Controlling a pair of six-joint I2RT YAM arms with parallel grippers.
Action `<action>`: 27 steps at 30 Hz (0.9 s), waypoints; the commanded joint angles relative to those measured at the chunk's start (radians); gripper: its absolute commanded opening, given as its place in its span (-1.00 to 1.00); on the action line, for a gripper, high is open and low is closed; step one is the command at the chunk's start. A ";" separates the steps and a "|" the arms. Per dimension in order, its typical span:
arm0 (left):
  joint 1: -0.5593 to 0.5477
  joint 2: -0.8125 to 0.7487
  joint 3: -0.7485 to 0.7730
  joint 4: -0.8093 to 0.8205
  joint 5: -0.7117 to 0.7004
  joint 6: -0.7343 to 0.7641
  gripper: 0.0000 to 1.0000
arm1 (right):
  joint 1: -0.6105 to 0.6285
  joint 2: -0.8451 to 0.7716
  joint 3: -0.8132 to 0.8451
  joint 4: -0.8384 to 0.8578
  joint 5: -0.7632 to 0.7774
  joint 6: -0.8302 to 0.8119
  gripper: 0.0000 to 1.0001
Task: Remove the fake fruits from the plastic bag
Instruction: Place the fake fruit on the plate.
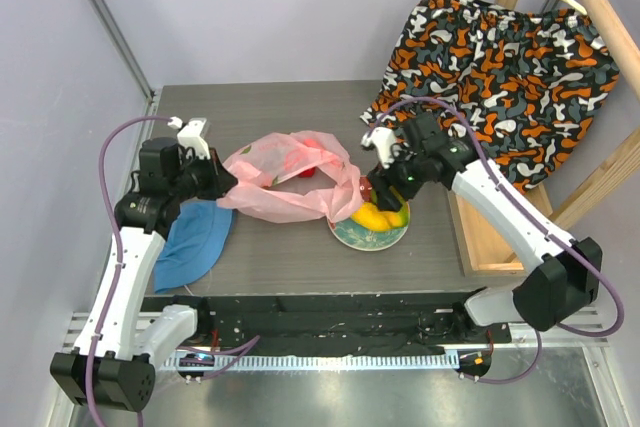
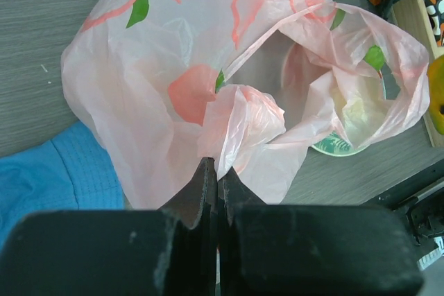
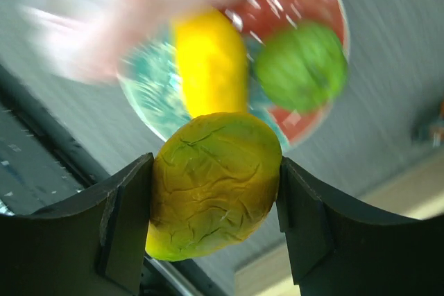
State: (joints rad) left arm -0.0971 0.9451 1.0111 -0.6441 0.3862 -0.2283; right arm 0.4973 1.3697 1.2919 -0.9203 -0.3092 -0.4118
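- One pink plastic bag [image 2: 173, 81].
- One blue hat [image 1: 195, 237].
- One floral plate [image 1: 345, 237].
- Four fake fruits: yellow-green piece [image 3: 211, 181], yellow piece [image 3: 208, 67], green piece [image 3: 302, 67], red piece [image 1: 306, 171].
- One patterned cloth [image 1: 500, 77].

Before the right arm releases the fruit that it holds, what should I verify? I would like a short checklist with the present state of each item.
1. The yellow-green fruit sits firmly between the fingers of the right end effector: ok.
2. The plate lies under that fruit: ok.
3. Height of the fruit above the plate: cannot tell.
4. Free room on the plate beside the yellow piece and the green fruit: ok, bare teal shows.
5. The left end effector is shut on the plastic bag: ok.
6. Bag emptied: not ok, a red fruit shows inside.
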 commanded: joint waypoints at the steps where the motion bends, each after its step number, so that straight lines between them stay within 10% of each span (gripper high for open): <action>1: 0.007 -0.026 -0.011 0.063 0.026 -0.017 -1.00 | -0.123 0.005 -0.063 -0.011 0.068 0.040 -0.26; 20: 0.031 -0.011 -0.014 0.070 0.062 -0.034 -1.00 | -0.160 0.290 -0.089 0.221 0.156 0.097 0.03; 24: 0.033 -0.002 -0.011 0.073 0.072 -0.039 -1.00 | -0.160 0.272 -0.089 0.216 0.088 0.149 0.86; 27: 0.033 0.001 -0.002 0.063 0.072 -0.031 -1.00 | -0.161 0.241 -0.048 0.155 0.006 0.148 0.99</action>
State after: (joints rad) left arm -0.0708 0.9421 0.9977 -0.6205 0.4320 -0.2581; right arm 0.3382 1.6756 1.1927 -0.7307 -0.2043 -0.2852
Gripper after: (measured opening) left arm 0.012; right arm 0.982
